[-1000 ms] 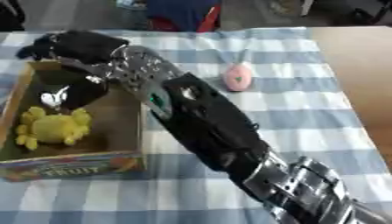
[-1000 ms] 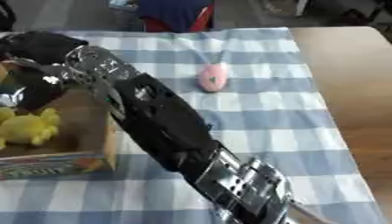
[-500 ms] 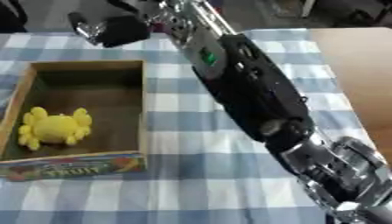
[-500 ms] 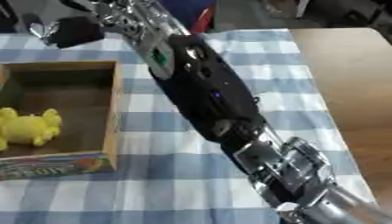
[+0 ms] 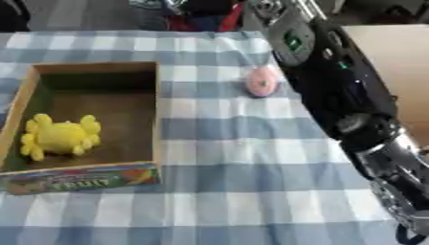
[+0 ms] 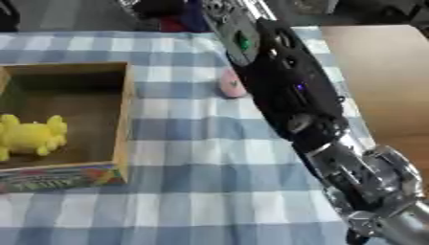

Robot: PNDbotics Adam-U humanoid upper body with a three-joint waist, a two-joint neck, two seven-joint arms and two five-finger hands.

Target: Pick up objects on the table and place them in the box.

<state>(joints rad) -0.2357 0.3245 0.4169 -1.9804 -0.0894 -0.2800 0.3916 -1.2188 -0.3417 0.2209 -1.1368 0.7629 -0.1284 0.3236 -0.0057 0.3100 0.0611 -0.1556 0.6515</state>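
- The pink object [image 5: 261, 81] lies on the checked worktop [image 5: 234, 191], at about three o'clock from the box [image 5: 157, 115], just beside the right arm [image 5: 335, 91].
- It looks small, rounded and light; I would take it across its middle.
- A yellow plush toy [image 5: 59, 137] already sits in the box, looking soft.
- The box's front panel carries colourful lettering I cannot read.
- My left hand does not show, so I cannot tell its state.
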